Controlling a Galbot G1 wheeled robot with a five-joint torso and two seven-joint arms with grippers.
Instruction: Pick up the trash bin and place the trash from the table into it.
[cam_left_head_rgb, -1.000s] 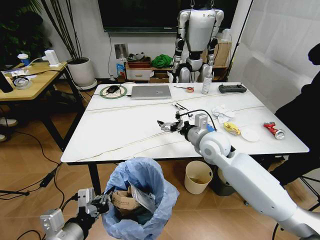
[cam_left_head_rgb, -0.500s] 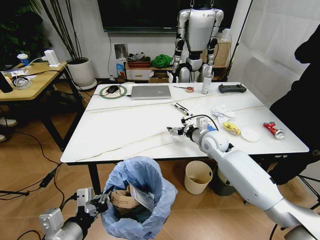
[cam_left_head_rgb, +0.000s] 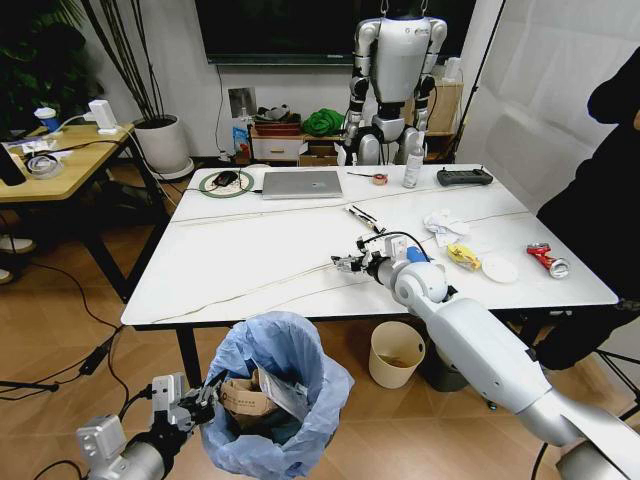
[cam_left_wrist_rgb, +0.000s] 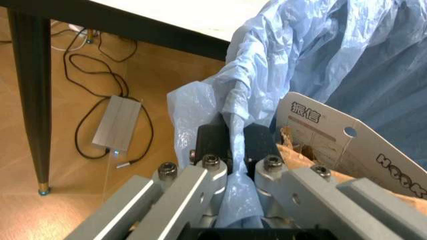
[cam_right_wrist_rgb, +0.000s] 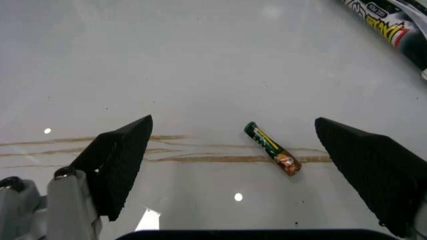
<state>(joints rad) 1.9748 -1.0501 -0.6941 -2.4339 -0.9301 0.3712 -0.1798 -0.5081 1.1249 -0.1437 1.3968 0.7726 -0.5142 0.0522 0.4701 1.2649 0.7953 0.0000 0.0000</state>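
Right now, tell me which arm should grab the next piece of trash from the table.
Right. The right claw hovers open above the table, near the trash. The left claw is down by the floor, shut on the trash bin liner, so it's occupied.

White table (cam_left_head_rgb: 250, 260), closed laptop (cam_left_head_rgb: 302, 184), crumpled tissue (cam_left_head_rgb: 440, 225), white lid (cam_left_head_rgb: 500, 269), red can (cam_left_head_rgb: 547, 260), black controller (cam_left_head_rgb: 465, 177)

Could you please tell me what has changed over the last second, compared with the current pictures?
The right gripper has shifted over the glossy white table towards the robot's right, its fingers open above a small green battery. The left gripper stays clamped on the blue-bagged trash bin, unmoved; the red drink can is untouched.
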